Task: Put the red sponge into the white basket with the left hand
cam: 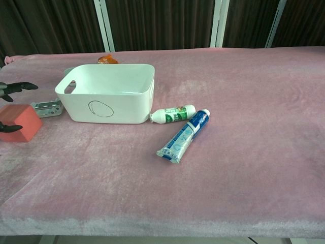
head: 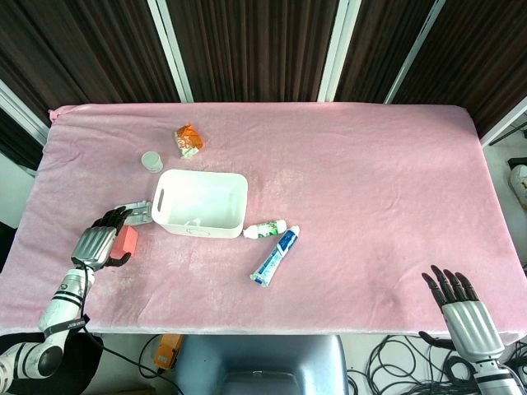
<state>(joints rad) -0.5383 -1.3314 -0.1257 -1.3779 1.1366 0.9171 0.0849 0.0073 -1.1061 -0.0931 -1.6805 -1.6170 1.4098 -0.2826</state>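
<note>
Left hand (head: 97,244) grips the sponge (cam: 19,122) beside the basket (head: 200,202); only the head view shows the right hand (head: 465,309), fingers spread, empty.

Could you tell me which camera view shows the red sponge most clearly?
The chest view: the red sponge shows its front and top faces near the frame's left edge. In the head view the left hand covers most of it.
</note>
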